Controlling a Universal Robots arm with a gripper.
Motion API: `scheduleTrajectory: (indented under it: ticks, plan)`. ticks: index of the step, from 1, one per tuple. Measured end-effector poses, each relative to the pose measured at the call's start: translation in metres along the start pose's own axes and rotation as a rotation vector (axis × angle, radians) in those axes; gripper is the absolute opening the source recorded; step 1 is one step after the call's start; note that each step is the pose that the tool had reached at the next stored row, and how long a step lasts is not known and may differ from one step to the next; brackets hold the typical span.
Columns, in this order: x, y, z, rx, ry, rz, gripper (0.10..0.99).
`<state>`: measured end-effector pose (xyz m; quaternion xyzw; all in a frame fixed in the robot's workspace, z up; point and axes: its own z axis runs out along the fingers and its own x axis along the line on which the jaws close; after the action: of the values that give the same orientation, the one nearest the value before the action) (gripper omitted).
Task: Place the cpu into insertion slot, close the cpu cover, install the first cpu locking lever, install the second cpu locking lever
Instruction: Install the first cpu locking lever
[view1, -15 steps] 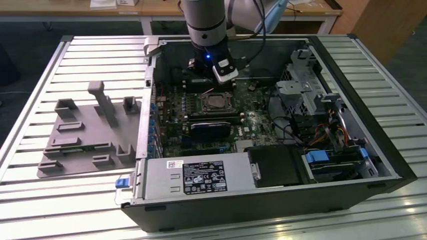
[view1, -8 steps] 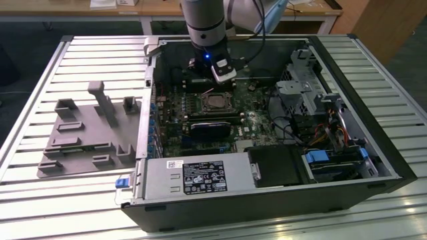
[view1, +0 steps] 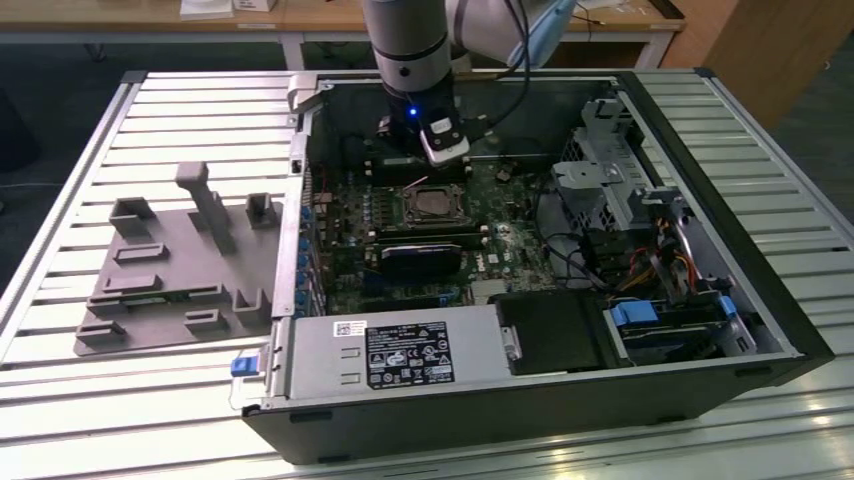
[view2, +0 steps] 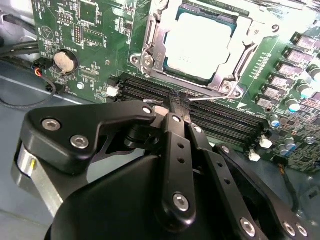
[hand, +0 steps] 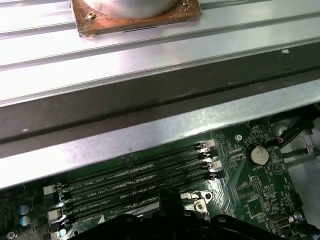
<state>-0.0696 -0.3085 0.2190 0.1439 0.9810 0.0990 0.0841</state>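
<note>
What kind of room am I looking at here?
Likely a robotics lab or test workshop: a robot arm reaches into an open computer case on a slatted metal table, with wooden desks behind.

The exterior view looks steeply down from high on the 6 o'clock side of the case (view1: 534, 410). It takes in the whole open case on the slatted counter (view1: 80, 160), with the arm (view1: 407, 40) entering at 12 o'clock. Both wrist views sit close over the motherboard (view2: 100, 30). The second wrist view looks past the gripper (view2: 178, 102) onto the cpu (view2: 200, 42). The first wrist view faces across the memory slots (hand: 135, 182) to the case wall and the counter beyond. Both wrist views share those slots and the coin battery (hand: 257, 155).
</note>
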Motion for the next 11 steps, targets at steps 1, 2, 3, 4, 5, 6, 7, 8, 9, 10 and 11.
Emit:
scheduleTrajectory:
  ticks: [1,2,3,4,5,6,7,8,9,10,11]
  plan:
    - [-0.0001,0.0001,0.0006,0.003,-0.0020,0.007,0.102]
    - [0.0000,0.0001,0.0012,0.006,-0.0043,0.014,0.102]
    - [0.0000,0.0002,0.0017,0.009,-0.0063,0.020,0.102]
    - [0.0001,0.0007,0.0021,0.011,-0.0077,0.024,0.102]
    - [0.0005,0.0016,0.0026,0.013,-0.0088,0.026,0.102]
    - [0.0009,0.0029,0.0031,0.014,-0.0096,0.028,0.102]
    - [0.0014,0.0045,0.0035,0.016,-0.0100,0.028,0.102]
    - [0.0018,0.0058,0.0039,0.017,-0.0105,0.028,0.102]
    - [0.0020,0.0066,0.0042,0.018,-0.0108,0.027,0.102]
    - [0.0021,0.0069,0.0045,0.018,-0.0108,0.027,0.102]
    - [0.0022,0.0068,0.0048,0.018,-0.0107,0.027,0.102]
